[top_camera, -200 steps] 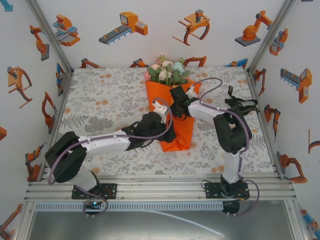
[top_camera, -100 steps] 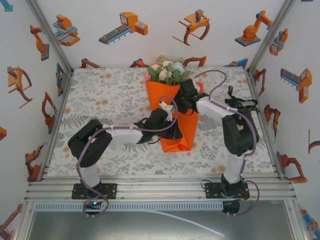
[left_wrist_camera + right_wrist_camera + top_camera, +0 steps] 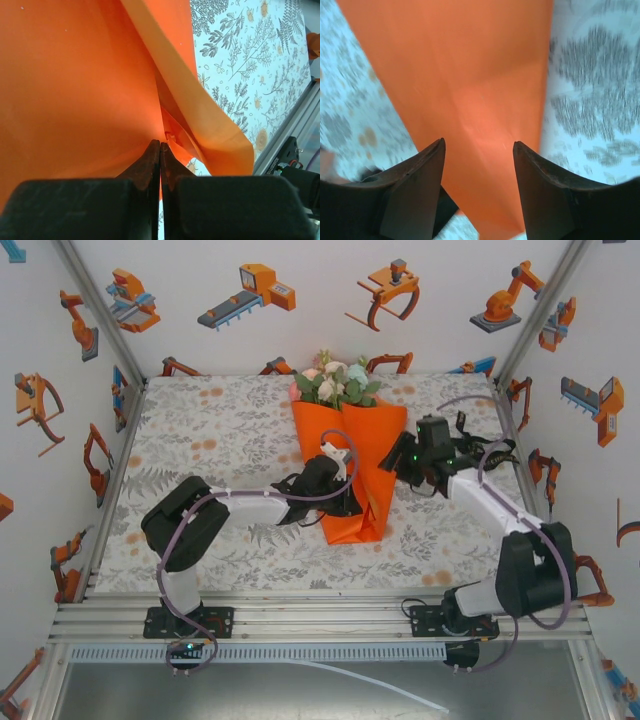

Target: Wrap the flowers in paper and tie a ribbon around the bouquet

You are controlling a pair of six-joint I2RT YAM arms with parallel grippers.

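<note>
The bouquet lies in the middle of the table. Its flowers [image 3: 333,386], pink, white and green, stick out of the far end of the orange paper [image 3: 362,455], which is folded into a cone around the stems. My left gripper [image 3: 346,498] [image 3: 160,143] is at the cone's left side near its narrow end, shut on a fold of the paper [image 3: 75,85]. My right gripper [image 3: 404,454] [image 3: 478,143] hovers open just right of the cone, with the paper [image 3: 470,75] below its fingers and nothing between them. A black tangle, apparently the ribbon [image 3: 482,447], lies behind my right wrist.
A grey floral cover [image 3: 220,440] spreads over the table, with white walls on three sides. The aluminium rail [image 3: 320,618] runs along the near edge. Bare cover lies left of the bouquet and in front of it.
My right gripper has opened, let go of the paper and pulled back to the right. My left gripper has closed on the paper's lower left fold.
</note>
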